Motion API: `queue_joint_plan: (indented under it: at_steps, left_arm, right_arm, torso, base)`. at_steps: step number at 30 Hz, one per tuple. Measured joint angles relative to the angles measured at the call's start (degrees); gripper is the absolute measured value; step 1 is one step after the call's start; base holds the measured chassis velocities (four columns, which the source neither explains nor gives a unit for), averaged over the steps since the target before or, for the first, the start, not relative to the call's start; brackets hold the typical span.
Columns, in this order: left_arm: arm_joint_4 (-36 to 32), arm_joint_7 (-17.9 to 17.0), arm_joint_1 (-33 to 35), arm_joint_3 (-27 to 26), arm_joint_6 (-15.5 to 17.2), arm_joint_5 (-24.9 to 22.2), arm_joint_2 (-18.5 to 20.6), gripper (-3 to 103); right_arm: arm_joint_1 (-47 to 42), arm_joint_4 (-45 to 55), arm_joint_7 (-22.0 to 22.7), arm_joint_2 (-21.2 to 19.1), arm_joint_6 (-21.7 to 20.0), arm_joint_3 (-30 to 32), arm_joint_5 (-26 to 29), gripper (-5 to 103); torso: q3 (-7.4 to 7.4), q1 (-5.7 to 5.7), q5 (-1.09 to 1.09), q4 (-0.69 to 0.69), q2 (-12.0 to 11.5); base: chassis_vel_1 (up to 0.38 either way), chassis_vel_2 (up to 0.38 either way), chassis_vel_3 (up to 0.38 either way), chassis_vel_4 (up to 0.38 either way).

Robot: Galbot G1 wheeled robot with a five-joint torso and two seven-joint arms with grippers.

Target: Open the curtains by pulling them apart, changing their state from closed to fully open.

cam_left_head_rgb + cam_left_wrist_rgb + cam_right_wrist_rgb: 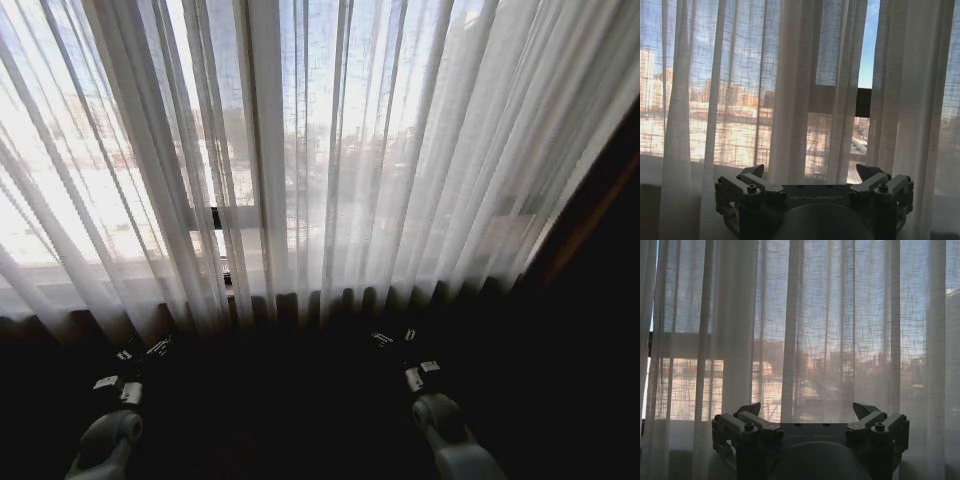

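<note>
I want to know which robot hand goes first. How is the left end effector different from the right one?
The left end effector faces a narrow slit in the sheer white pleated curtains, with bare window showing; the right end effector faces unbroken fabric. In the head view, the left end effector sits lower left and the right end effector nearer the middle. Both are open, low, empty, pointing at the curtains.

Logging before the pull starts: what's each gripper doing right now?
Left gripper: open, holding nothing, facing the curtains.
Right gripper: open, holding nothing.
</note>
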Motion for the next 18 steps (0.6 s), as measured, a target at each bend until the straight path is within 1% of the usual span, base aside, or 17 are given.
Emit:
queue_joint_plan:
  at_steps: [6,11,15,18]
  left_arm:
    - [0.0,0.0,0.0,0.0,0.0,0.0,0.0,100]
    - [0.0,0.0,0.0,0.0,0.0,0.0,0.0,100]
    - [0.0,0.0,0.0,0.0,0.0,0.0,0.0,100]
    - [0.0,0.0,0.0,0.0,0.0,0.0,0.0,100]
  right_arm:
    - [0.84,-0.9,-0.25,0.4,0.03,-1.11,-0.15,100]
    - [1.4,-1.08,-0.26,0.69,0.03,-1.76,-0.21,100]
    - [1.44,-1.08,-0.16,0.82,0.1,-1.83,-0.31,100]
    - [1.44,-1.16,-0.08,0.81,0.48,-1.71,-0.28,100]
  torso:
    - [0.0,-0.01,0.0,0.0,0.0]
    - [-0.01,-0.01,0.0,0.0,0.0]
    - [0.0,-0.01,0.0,0.0,0.01]
    - [0.0,-0.01,0.0,0.0,0.0]
  base:
    - [0.0,0.0,0.0,0.0]
    - [-0.026,0.109,0.017,-0.122]
    - [-0.071,0.252,0.072,-0.212]
    - [-0.117,0.278,0.119,-0.315]
